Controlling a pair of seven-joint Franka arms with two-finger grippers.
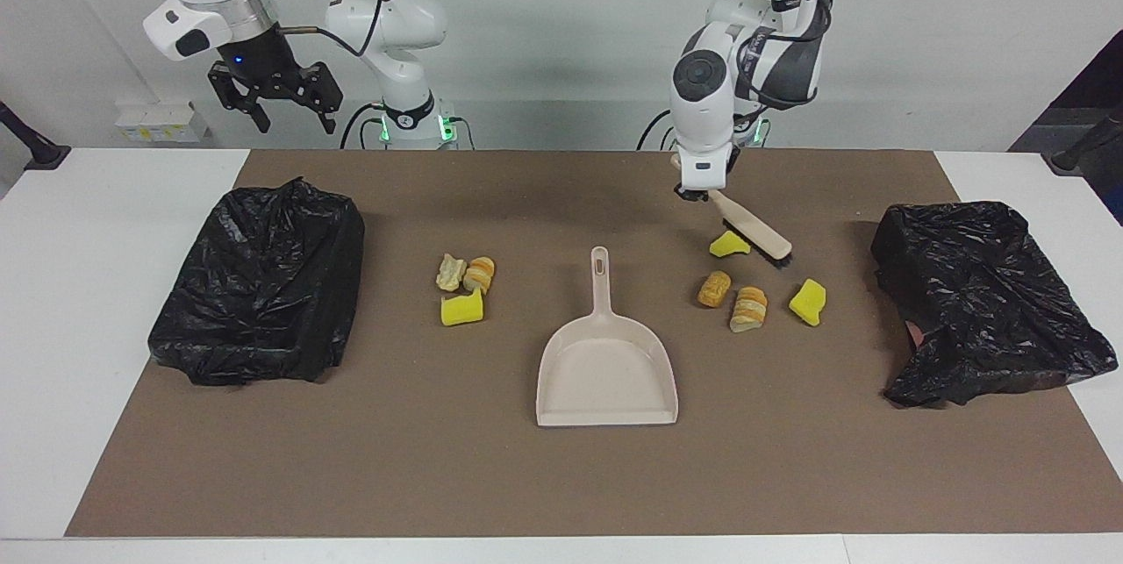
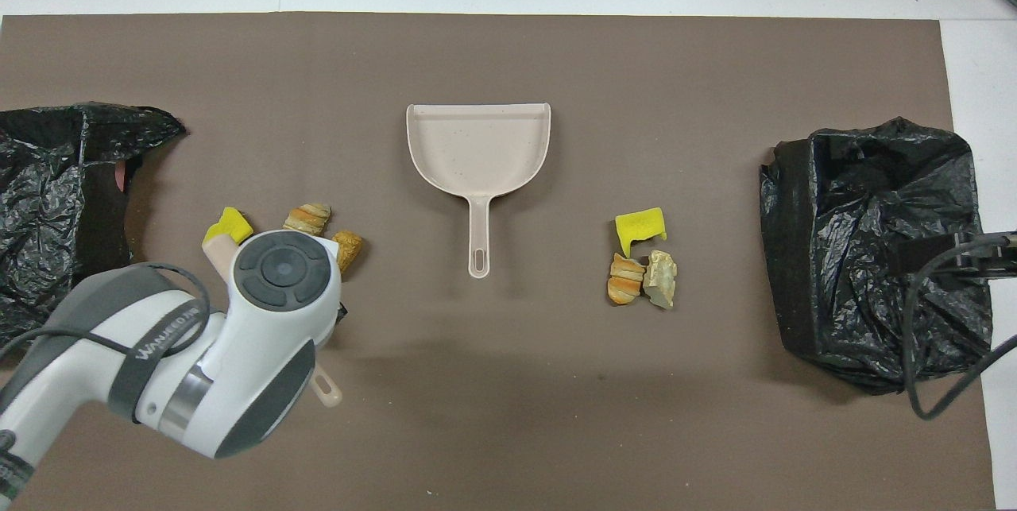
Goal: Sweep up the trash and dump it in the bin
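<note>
So the left gripper (image 1: 699, 192) is pinched tight on the handle of a small beige brush (image 1: 753, 231), up over the trash cluster toward the left arm's end of the surface. The brush slants down from the gripper, with its dark bristle end just above the mat between two of the yellow sponge chunks. From overhead the left arm hides one sponge chunk of that cluster, and the brush's hanging-loop end (image 2: 326, 390) pokes out under the wrist, its far end by the other sponge.

That cluster has four bits: a yellow sponge chunk (image 1: 729, 244) right next to the brush, another yellow sponge chunk (image 1: 808, 302) closer to the bag at that end, and two bread-like pieces (image 1: 714, 289) (image 1: 748, 308) side by side between them.

The beige dustpan (image 1: 607, 375) lies flat mid-mat, with its handle pointing at the robots and nothing in it. Toward the right arm's end there's a second pile: a yellow sponge piece (image 1: 461, 309), a striped bread piece (image 1: 479, 274) and a pale crumbly chunk (image 1: 451, 271), all bunched together.

A black bag-lined bin (image 1: 256, 283) stands at the right arm's end, and another one (image 1: 983, 301) at the left arm's end. The brown mat (image 1: 561, 476) covers most of the white surface (image 1: 79, 283).

The right gripper (image 1: 274, 90) waits up high over its own end, with its fingers spread wide and nothing in them.
</note>
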